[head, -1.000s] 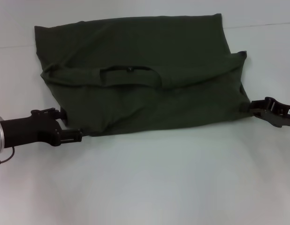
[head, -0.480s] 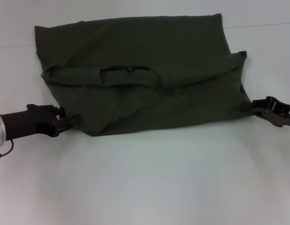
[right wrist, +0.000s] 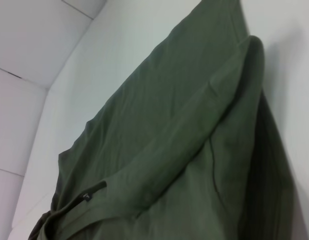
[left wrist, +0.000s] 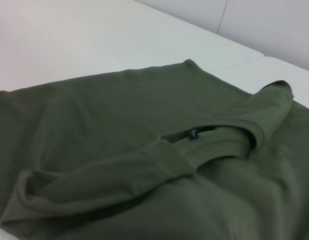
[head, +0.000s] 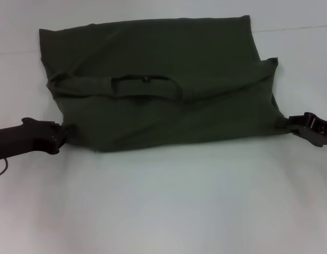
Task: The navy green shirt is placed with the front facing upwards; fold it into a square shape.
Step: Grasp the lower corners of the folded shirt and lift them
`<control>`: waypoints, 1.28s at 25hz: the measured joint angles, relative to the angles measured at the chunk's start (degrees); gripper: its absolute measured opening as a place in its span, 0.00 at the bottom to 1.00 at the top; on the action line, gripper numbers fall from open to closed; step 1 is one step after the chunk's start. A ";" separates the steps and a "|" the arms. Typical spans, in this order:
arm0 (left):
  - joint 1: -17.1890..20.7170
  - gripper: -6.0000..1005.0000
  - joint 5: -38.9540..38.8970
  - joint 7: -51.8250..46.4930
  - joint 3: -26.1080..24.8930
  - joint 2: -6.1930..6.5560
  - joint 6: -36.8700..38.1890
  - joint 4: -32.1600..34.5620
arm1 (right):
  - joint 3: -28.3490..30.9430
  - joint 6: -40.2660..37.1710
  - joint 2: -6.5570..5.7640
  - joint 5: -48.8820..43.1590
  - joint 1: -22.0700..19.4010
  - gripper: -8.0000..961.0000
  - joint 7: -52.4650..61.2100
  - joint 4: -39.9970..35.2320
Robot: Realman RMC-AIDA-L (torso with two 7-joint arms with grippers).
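The navy green shirt (head: pixel 163 100) lies on the white table (head: pixel 169 201), folded over on itself, with its plain green side up. The collar (head: pixel 146 79) with a small dark label sits across the middle of the fold. Small white lettering shows on the label. My left gripper (head: pixel 64 134) is low at the shirt's near left edge, right against the cloth. My right gripper (head: pixel 287 123) is at the shirt's near right corner. The left wrist view shows the shirt (left wrist: pixel 119 150) and its neck label (left wrist: pixel 193 134) up close. In the right wrist view the shirt (right wrist: pixel 184 150) is seen along its folded edge.
White table surface stretches in front of the shirt and to both sides. A seam in the tabletop (head: pixel 290 27) runs behind the shirt's far right corner.
My left gripper has pulled back to the left and slightly away, from the shirt's near left corner to its left edge. The right gripper has drawn a little to the right. The shirt stays put.
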 joint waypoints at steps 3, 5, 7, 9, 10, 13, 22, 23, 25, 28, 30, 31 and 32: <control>0.91 0.05 -0.07 -0.05 -0.02 0.07 1.67 1.12 | 1.02 -0.33 0.26 0.00 -0.64 0.06 -1.82 0.22; 1.66 0.05 -0.15 0.16 -0.09 0.08 4.14 2.18 | 1.93 -0.88 0.60 -0.01 -1.45 0.06 -3.82 0.25; 2.29 0.04 -0.21 0.24 -0.35 0.08 6.60 3.28 | 2.91 -1.86 0.80 -0.01 -2.36 0.06 -5.99 0.27; 3.08 0.04 -0.25 0.52 -1.00 0.03 9.43 4.53 | 4.15 -3.14 0.93 -0.01 -3.23 0.06 -8.18 0.49; 3.39 0.04 -0.28 0.86 -1.48 0.00 10.79 4.83 | 4.71 -3.73 1.00 -0.01 -3.60 0.05 -9.16 0.68; 4.27 0.04 -0.32 2.23 -3.45 -0.05 14.43 5.11 | 6.41 -5.56 1.04 -0.01 -4.70 0.05 -12.91 1.62; 9.16 0.04 -0.36 3.28 -10.14 -0.25 22.84 5.06 | 8.75 -9.00 1.52 -0.02 -7.96 0.05 -22.12 2.52; 9.63 0.04 -0.35 3.28 -11.13 -0.25 24.04 5.05 | 9.21 -9.23 1.54 -0.02 -8.26 0.05 -22.94 2.53; 10.40 0.04 -0.31 3.28 -12.42 -0.30 25.75 5.04 | 9.86 -9.33 1.56 -0.05 -8.77 0.05 -23.93 2.57; 11.50 0.04 -0.02 3.22 -12.98 -0.37 27.18 5.06 | 9.82 -9.43 1.70 -0.36 -9.58 0.06 -24.51 2.62; 12.40 0.04 0.09 3.24 -13.08 -0.46 27.76 5.03 | 9.69 -9.88 2.06 -0.43 -10.20 0.06 -25.58 2.66; 12.80 0.04 0.11 3.28 -13.06 -0.52 27.94 4.99 | 9.72 -10.16 2.22 -0.44 -10.52 0.06 -26.13 2.68; 13.03 0.04 0.11 3.32 -13.01 -0.55 28.17 5.00 | 9.80 -10.66 2.35 -0.44 -10.86 0.06 -26.68 2.69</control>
